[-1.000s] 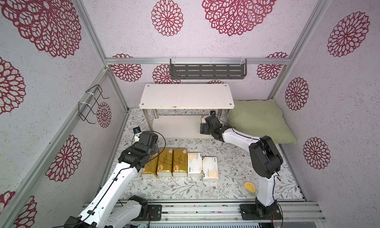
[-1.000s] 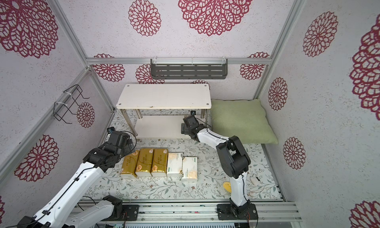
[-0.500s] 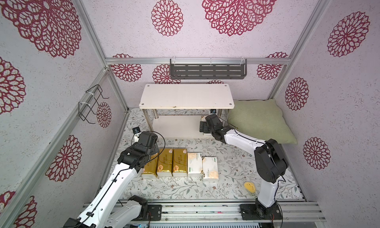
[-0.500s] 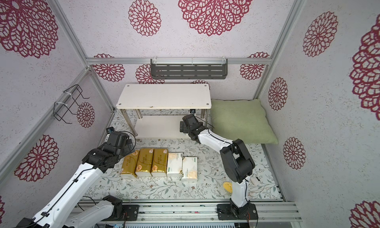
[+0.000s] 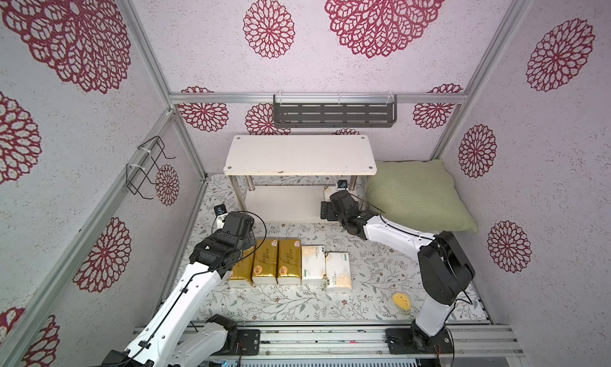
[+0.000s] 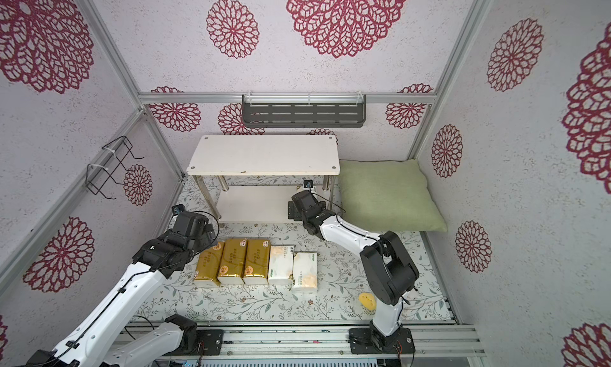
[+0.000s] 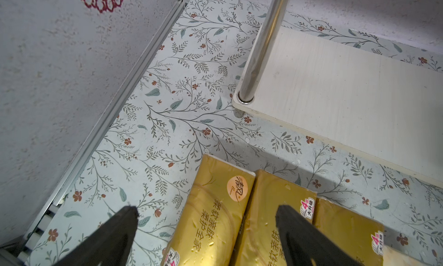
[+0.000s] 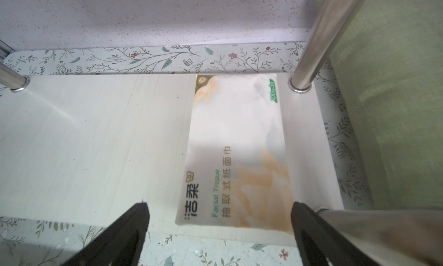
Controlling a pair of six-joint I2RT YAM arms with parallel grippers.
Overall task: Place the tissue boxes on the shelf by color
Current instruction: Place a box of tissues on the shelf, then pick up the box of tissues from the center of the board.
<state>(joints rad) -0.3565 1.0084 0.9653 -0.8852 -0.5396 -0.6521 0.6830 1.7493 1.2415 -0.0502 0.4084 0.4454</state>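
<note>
My right gripper [image 8: 219,204] stands wide open and empty, just short of the white pack [image 8: 237,145]. That pack lies flat on the lower board [image 8: 96,133] of the shelf [image 5: 299,170], at the end beside the pillow [image 8: 395,109]. My left gripper [image 7: 206,207] is open too, holding nothing, poised over the outermost of three gold packs [image 5: 264,262]. These lie in a row on the mat [image 5: 297,302] with two more white packs [image 5: 338,271]. The top board [image 5: 281,150] is bare. I judge one of six placed and five to go, gold probably next.
</note>
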